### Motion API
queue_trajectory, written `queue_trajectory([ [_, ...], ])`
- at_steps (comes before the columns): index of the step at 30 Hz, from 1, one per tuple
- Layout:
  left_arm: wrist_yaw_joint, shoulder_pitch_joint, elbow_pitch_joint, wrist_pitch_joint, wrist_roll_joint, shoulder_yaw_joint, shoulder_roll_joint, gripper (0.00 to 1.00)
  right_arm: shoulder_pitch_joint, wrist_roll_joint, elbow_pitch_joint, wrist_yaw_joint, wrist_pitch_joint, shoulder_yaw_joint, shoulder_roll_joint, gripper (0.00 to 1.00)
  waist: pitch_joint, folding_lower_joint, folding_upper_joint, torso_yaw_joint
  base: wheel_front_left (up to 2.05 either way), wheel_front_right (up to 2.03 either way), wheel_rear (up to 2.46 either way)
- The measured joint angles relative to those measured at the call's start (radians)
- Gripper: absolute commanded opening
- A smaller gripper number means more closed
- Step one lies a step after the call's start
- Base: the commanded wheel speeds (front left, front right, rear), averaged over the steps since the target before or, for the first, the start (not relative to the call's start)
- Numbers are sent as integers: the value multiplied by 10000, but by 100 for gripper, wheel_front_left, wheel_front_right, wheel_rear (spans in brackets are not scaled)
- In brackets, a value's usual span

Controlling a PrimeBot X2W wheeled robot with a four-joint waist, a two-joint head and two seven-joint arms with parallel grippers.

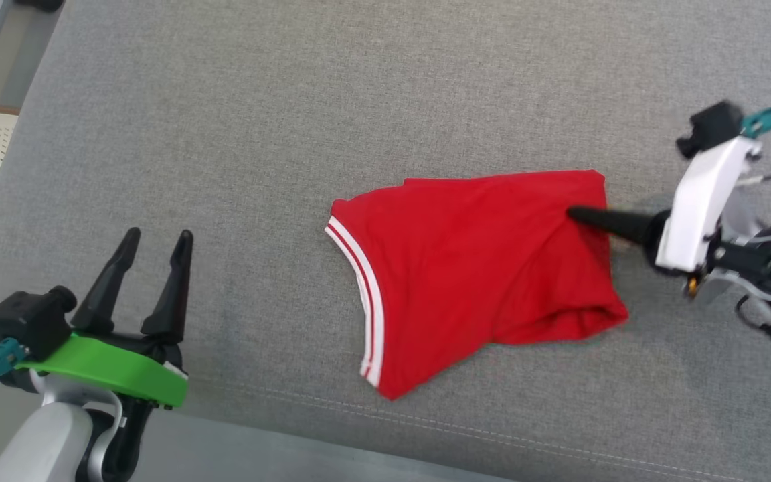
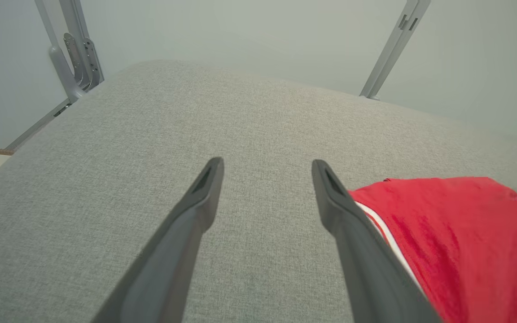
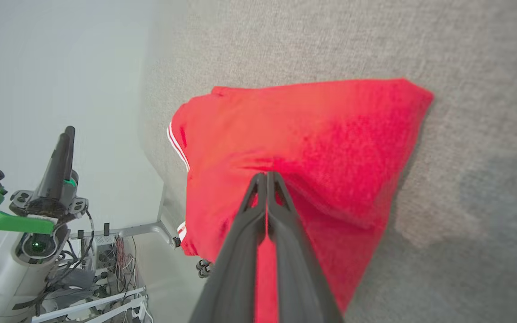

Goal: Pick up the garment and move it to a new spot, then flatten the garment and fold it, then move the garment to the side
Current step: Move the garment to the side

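While slack on the cushion (image 1: 292, 100), garment (image 1: 479, 268) — between closed right jaws.

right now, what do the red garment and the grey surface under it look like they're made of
Red garment: thin, soft knit, probably jersey or sports fabric, matte; it bunches into soft folds, with white trim along one edge. Grey surface: woven upholstery cloth, matte and heathered, with a visible weave and a stitched seam.

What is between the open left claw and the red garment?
Nothing but bare grey surface: in the head view the left gripper stands apart from the garment.
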Motion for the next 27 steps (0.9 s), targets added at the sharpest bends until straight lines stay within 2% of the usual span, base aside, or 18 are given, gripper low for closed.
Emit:
queue_trajectory([
  [5,121,198,-15,-10,-35,362,98,100,-669,-75,-92,-42,322,-447,-863,0,-30,0,0,-206,0,0,0],
  [11,211,537,-167,-12,-121,598,138,100,-1098,-203,12,-453,642,-1185,-2196,0,-18,0,0,-630,0,0,0],
  [16,217,542,-447,-12,-121,650,314,100,-1417,-196,240,-637,698,-1837,-2869,0,87,0,0,-1047,0,0,0],
  [19,219,541,-596,-12,-123,679,322,100,-1580,8,445,-709,654,-2228,-2930,0,194,0,0,-1301,0,0,0],
  [27,224,516,-920,15,-117,637,433,100,-1557,155,577,-711,470,-2456,-2884,0,687,0,0,-1822,0,0,0],
])
